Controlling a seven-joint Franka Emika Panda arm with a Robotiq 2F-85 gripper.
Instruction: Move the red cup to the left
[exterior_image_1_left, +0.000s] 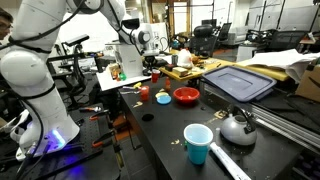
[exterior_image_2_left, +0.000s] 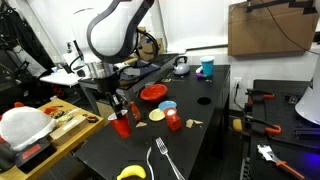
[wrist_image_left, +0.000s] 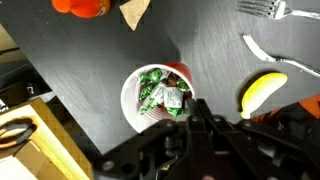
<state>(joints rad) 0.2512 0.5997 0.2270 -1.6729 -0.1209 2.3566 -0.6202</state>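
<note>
The red cup (exterior_image_2_left: 122, 125) hangs upright from the gripper just above the black table (exterior_image_2_left: 205, 140), close to its edge, and in an exterior view the gripper (exterior_image_2_left: 119, 108) hangs straight over it, fingers reaching down to its rim. In the wrist view the red cup (wrist_image_left: 158, 97) sits mid-frame, showing a pale inside packed with green wrapped sweets. The gripper (wrist_image_left: 189, 118) comes in from 6 o'clock and overlaps the rim on that side. The jaws are clamped on the wall. The table edge runs diagonally past the cup at 8 to 9 o'clock in the wrist view, leaving only a narrow band of black top (wrist_image_left: 95, 70) on that side, with a wooden surface (wrist_image_left: 45, 150) beyond it. At 3 o'clock lies a banana (wrist_image_left: 262, 92), near but apart from the cup. A white utensil (wrist_image_left: 268, 55) is at 2 o'clock and a fork (wrist_image_left: 262, 8) at 1 o'clock. In the exterior view a small red object (exterior_image_2_left: 174, 121) stands at 3 o'clock from the cup, well apart. A small blue dish (exterior_image_2_left: 168, 106) is at 2 o'clock and the red bowl (exterior_image_2_left: 152, 93) at 1 o'clock. The fork (exterior_image_2_left: 163, 158) lies at 4 o'clock and the banana (exterior_image_2_left: 130, 172) at 6 o'clock by the near edge. The widest bare stretch lies toward 5 o'clock, between the cup and the fork. The blue cup (exterior_image_2_left: 207, 67) and the kettle (exterior_image_2_left: 181, 65) stand at the far end
</note>
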